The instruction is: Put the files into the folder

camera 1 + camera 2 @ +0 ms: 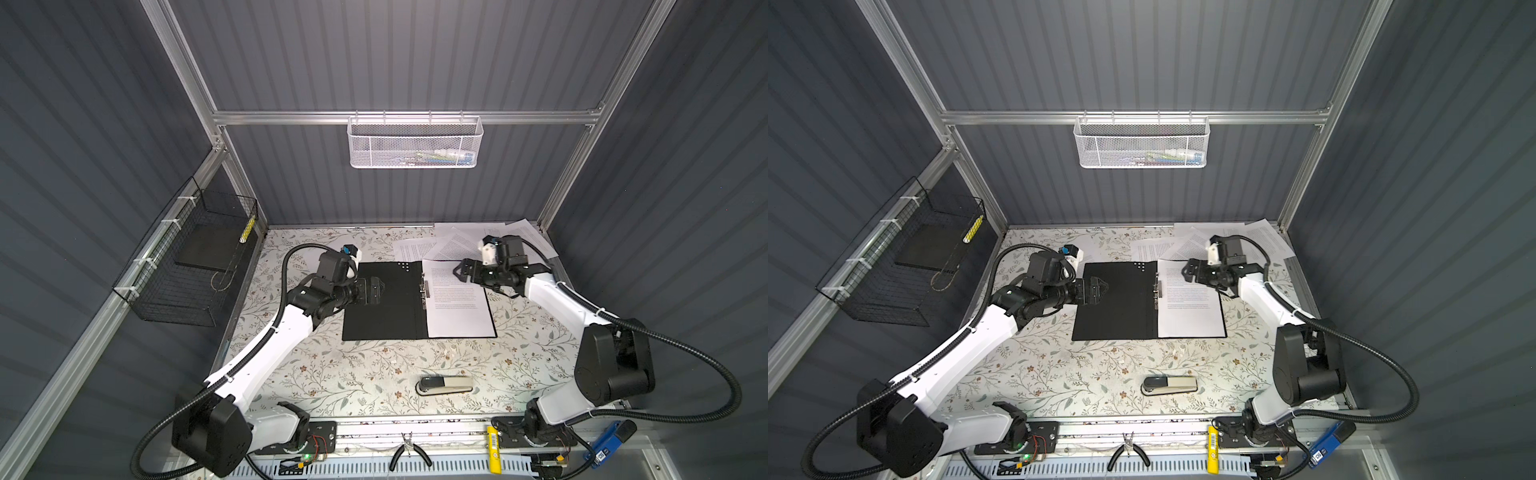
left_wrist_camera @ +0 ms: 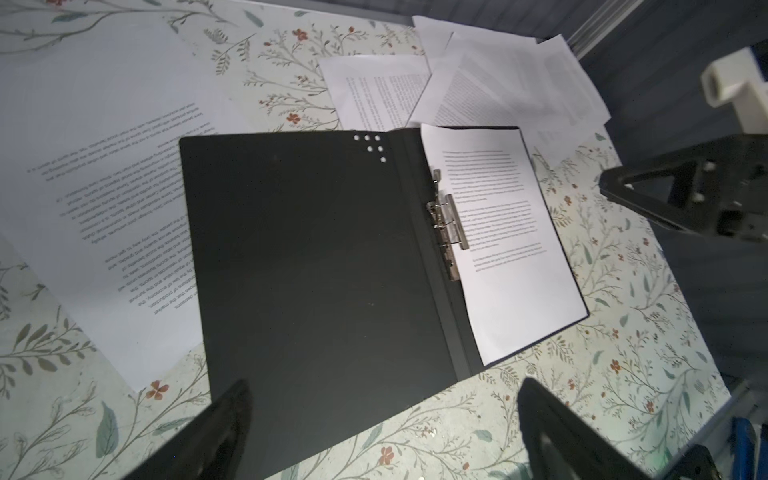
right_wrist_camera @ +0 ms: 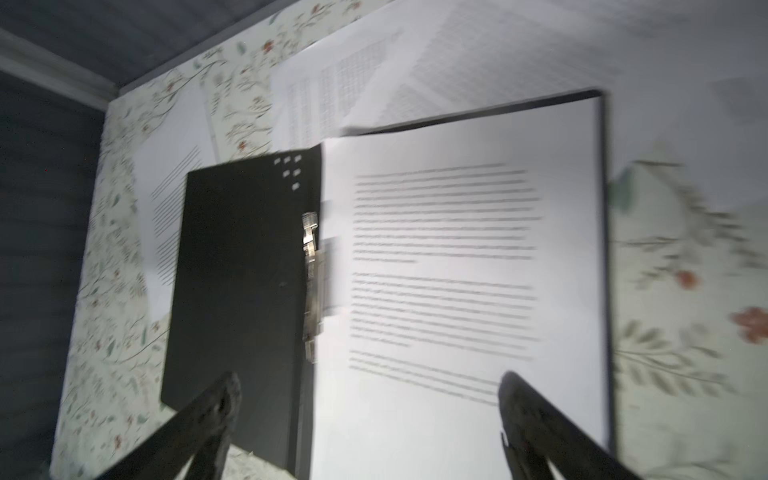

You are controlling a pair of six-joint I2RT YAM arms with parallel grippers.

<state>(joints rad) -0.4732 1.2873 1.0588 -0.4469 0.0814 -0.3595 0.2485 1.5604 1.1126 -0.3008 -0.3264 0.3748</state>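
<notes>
Folder lies open and flat at mid-table, its near edge square to the table front. One printed sheet lies on its right half, its left margin at the metal spine clip. Loose files overlap in the far right corner, reaching the folder's far edge. Another sheet lies left of the folder, tucked under the cover's edge.

Left claw is over the cover's left edge, jaws apart and empty. Right claw is above the filed sheet's upper part, jaws wide, gripping nothing.

Broad bare table separates the folder and the stapler. Print is too small to read. Six white dots sit at the cover's far corner.
</notes>
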